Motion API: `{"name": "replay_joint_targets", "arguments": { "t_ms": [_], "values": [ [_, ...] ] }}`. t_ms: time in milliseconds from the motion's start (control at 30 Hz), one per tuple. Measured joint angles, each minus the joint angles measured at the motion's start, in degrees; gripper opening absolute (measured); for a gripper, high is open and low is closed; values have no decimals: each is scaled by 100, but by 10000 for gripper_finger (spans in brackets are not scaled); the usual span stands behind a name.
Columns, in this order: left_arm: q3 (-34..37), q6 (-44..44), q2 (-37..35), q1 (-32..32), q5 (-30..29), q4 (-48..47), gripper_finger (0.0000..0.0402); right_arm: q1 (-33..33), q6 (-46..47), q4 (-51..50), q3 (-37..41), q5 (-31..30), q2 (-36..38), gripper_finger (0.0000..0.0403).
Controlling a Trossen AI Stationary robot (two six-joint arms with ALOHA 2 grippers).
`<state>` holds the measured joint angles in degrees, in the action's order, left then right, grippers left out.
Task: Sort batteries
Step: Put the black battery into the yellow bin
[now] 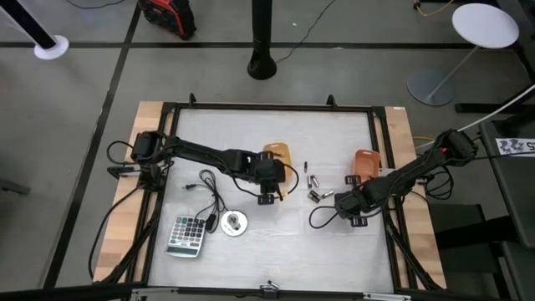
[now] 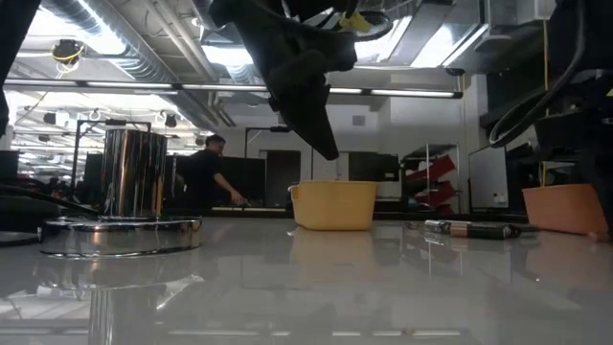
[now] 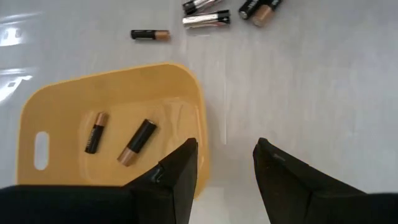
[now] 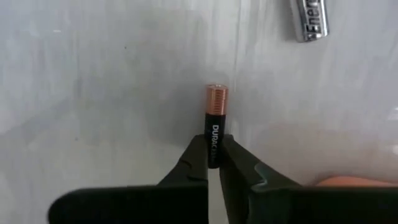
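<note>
Right gripper [image 4: 213, 163] is clamped on a black-and-copper battery [image 4: 215, 121], just above the table near the orange bin [image 1: 365, 162]. Left gripper [image 3: 225, 168] is released, empty, beside the yellow bin [image 3: 180, 84], which holds two batteries [image 3: 137, 142]. Loose batteries [image 1: 315, 188] lie between the bins.

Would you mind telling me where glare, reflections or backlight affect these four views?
Low view: the left gripper is a backlit silhouette and the table mirrors the yellow bin. Left wrist view: white glare streaks on the table beside the bin. Right wrist view: soft sheen around the held battery.
</note>
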<state>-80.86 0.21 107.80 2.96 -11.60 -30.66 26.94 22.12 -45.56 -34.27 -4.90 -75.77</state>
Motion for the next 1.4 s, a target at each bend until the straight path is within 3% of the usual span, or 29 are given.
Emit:
{"name": "replay_joint_targets", "arguments": {
  "t_ms": [733, 1067, 1233, 1400],
  "values": [
    [-2, -195, -284, 168, 0, 27, 145, 4, -262, 641, -284, -128, 7, 1],
    [-2, -257, -397, 269, 0, -20, 145, -9, -619, 678, -698, -914, 9, 0],
    [-2, -410, -641, 338, 0, -21, 145, -359, -1003, 813, -934, -1316, 13, 0],
    [-2, -465, -909, 444, 1, -44, 145, -957, -1832, 1736, -957, -1358, 13, 0]
  ]
}}
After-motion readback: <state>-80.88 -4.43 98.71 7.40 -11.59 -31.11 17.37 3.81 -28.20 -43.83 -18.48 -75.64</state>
